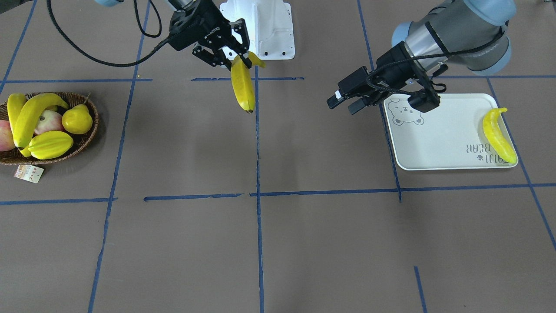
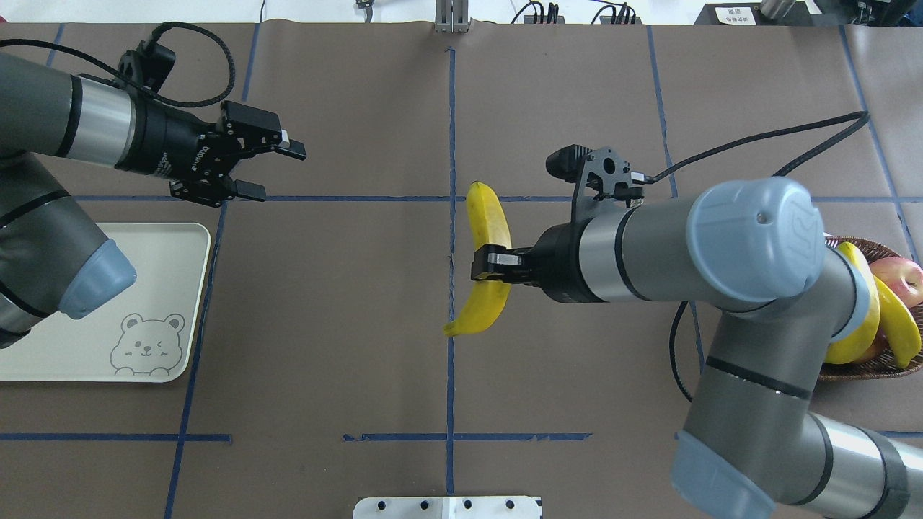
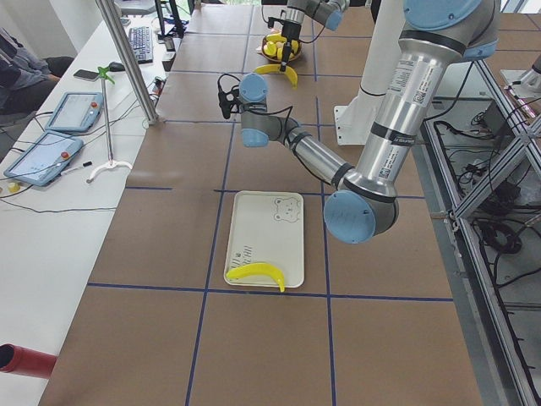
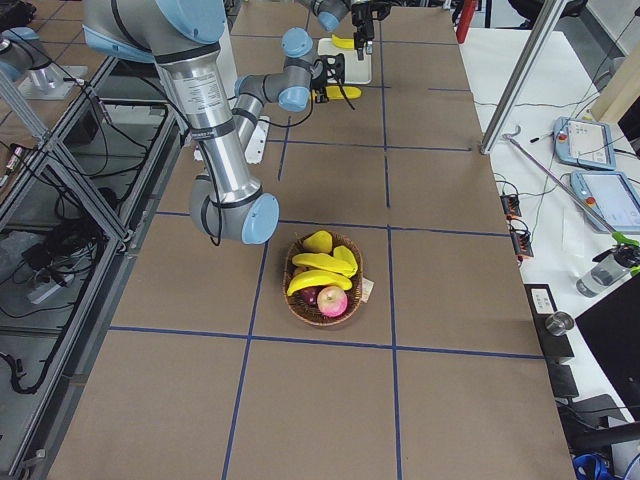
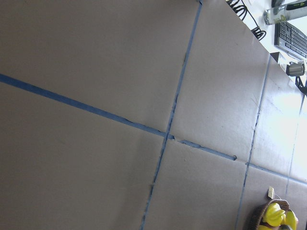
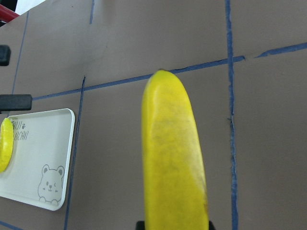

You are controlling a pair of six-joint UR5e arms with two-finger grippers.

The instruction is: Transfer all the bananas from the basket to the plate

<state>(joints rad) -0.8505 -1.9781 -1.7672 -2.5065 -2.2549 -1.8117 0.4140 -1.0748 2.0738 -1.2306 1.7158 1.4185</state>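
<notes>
While bare table separates basket, left edge, from plate, right, right gripper clamps banana top centre, left gripper spread apart off plate's upper-left corner, second banana on plate's right rim.

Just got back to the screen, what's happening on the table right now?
The right gripper is shut on a banana and holds it in the air near the middle of the table, between the basket and the plate. The left gripper is open and empty, beside the plate's corner toward the centre, perhaps ready for a handover. A second banana lies along the plate's outer edge. Two remaining bananas sit in the basket with other fruit.
</notes>
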